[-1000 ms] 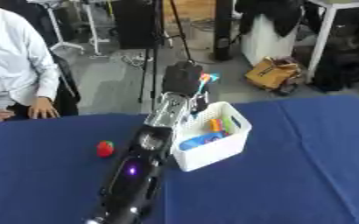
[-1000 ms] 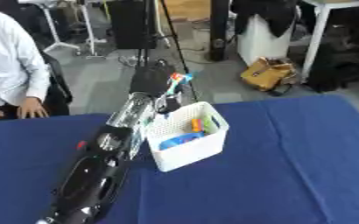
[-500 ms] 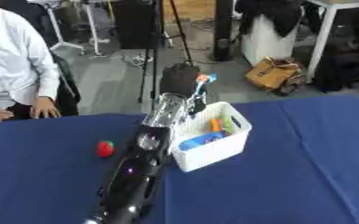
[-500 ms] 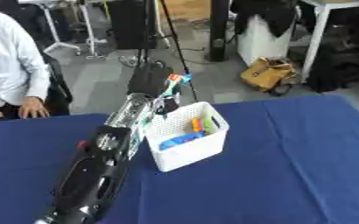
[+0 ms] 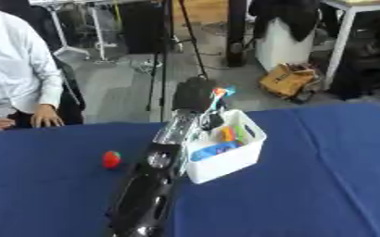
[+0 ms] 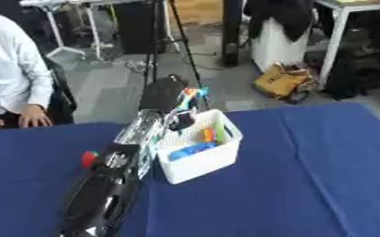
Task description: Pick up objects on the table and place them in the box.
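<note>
Left robot hand [image 5: 196,96]: your fingers pinch a small multicoloured object [image 5: 220,91] (above the white plastic box [image 5: 225,159]).
Counter [image 5: 323,162]: red ball [image 5: 111,159] left.

A box [image 5: 225,157] stands on the surface [image 5: 323,176] near its middle, toward the far edge. Several small things [image 5: 224,141] lie in the box. The left arm [image 5: 157,180] runs from the near edge up along the box's left side, and its hand [image 5: 195,96] is above the box's far left corner. A ball [image 5: 111,159] lies left of the arm, apart from it.
</note>
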### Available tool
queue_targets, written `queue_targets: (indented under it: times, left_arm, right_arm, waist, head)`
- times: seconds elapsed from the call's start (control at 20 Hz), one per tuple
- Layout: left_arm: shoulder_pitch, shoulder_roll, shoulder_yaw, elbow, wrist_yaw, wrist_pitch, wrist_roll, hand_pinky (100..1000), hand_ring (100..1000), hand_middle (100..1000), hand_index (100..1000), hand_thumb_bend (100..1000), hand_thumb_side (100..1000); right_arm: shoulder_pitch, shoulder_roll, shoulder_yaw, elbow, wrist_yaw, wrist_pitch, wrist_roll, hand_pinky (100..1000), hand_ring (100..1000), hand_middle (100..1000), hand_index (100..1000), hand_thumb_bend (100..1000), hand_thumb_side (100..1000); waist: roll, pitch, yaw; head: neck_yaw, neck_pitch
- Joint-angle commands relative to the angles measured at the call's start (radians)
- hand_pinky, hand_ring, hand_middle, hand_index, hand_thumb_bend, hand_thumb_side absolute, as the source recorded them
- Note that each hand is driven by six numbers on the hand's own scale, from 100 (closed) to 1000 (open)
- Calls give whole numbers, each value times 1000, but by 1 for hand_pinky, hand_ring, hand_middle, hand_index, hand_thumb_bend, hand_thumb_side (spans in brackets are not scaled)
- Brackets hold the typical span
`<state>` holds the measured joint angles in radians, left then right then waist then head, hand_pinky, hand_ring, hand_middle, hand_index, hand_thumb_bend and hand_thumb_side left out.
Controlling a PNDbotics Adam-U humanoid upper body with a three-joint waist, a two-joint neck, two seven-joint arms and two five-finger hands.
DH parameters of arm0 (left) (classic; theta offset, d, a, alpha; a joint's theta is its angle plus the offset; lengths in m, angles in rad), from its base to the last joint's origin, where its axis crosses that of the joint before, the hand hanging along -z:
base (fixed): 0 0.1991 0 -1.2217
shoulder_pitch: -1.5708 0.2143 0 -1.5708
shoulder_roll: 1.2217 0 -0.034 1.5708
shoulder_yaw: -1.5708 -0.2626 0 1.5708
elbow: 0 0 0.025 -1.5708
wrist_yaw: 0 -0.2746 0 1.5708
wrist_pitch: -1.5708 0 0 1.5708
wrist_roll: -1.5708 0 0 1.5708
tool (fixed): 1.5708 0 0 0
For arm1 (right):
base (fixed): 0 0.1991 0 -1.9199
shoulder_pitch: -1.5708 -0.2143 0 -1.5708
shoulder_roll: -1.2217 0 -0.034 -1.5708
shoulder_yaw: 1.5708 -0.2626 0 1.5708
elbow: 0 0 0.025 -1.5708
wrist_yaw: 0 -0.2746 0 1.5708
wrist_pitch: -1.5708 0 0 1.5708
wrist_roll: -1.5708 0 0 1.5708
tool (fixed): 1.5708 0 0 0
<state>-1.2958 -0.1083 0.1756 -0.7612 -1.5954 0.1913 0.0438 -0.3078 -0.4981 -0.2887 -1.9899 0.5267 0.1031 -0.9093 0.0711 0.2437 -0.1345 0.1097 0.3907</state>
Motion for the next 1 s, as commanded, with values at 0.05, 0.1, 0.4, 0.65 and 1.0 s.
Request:
queue_targets:
  times: [0.05,0.1,0.4,0.65,1.0]
  left_arm:
    - [-17,-3,-2,-18,-19,8,29,100,466,530,649,100,345]
    - [-16,-6,-2,-14,-37,11,40,100,469,532,649,100,349]
    - [-11,-9,9,-6,-86,21,112,100,469,532,649,100,363]
    - [-12,-4,9,1,-85,19,125,100,469,533,650,100,364]
    - [-13,-2,9,0,-70,18,131,100,467,531,650,100,369]
  right_arm:
    - [-14,-20,-6,-10,-4,-7,2,830,837,626,709,100,681]
    - [-15,-20,-6,-10,-4,-8,2,830,837,626,708,100,682]
    - [-17,-18,-8,-10,-5,-10,2,829,837,626,708,100,677]
    - [-17,-18,-8,-10,-4,-8,2,829,836,626,708,100,675]
    - [-16,-19,-10,-10,-5,-8,2,829,836,626,708,100,675]
  waist:
    - [-11,-15,-4]
    - [-11,-15,-4]
    - [-9,-14,-3]
    - [-10,-16,-2]
    - [-11,-20,-1]
  head:
    - [3,-13]
    - [4,-14]
    - [9,-22]
    - [15,-17]
    - [39,-8]
